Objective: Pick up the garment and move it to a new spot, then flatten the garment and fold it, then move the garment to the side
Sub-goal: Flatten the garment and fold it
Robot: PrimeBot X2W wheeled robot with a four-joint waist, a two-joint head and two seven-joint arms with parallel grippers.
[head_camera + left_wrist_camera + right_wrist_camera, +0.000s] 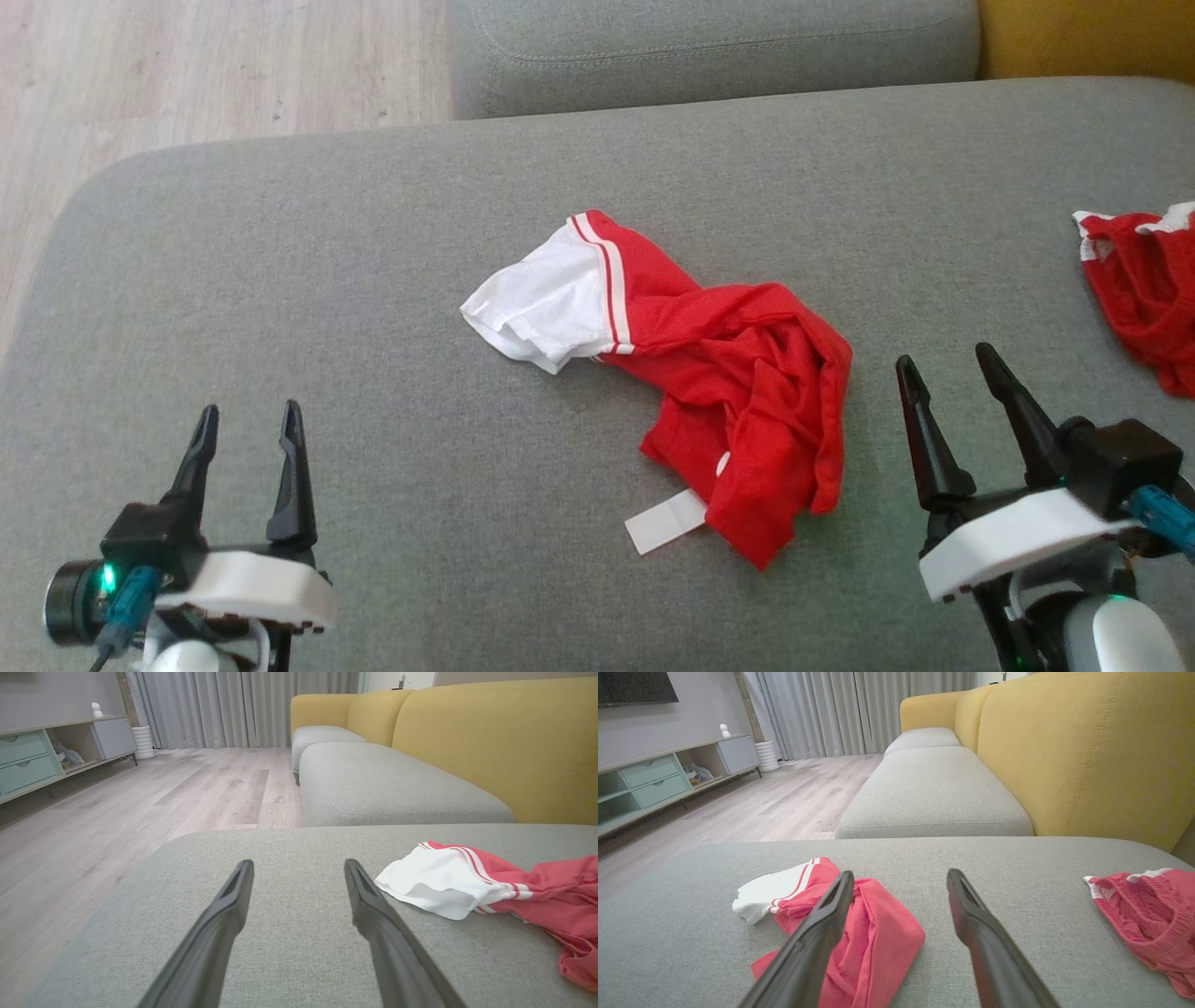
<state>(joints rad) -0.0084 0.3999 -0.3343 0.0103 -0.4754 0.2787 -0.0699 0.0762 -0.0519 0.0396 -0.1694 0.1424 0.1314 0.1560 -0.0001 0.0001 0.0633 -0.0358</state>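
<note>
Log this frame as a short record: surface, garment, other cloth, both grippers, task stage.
surface: grey cushion
garment: red and white garment, crumpled mid-cushion, white tag showing
other cloth: second red garment, far right on the cushion
left gripper: open, empty, clear of the garment
right gripper: open, empty, beside the garment, not touching
stage: nothing picked up yet

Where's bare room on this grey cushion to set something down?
Free: the cushion between the left fingers and the red garment, also its far edge. Crowded: the right end, where the right fingers sit between that garment and a second red garment.
</note>
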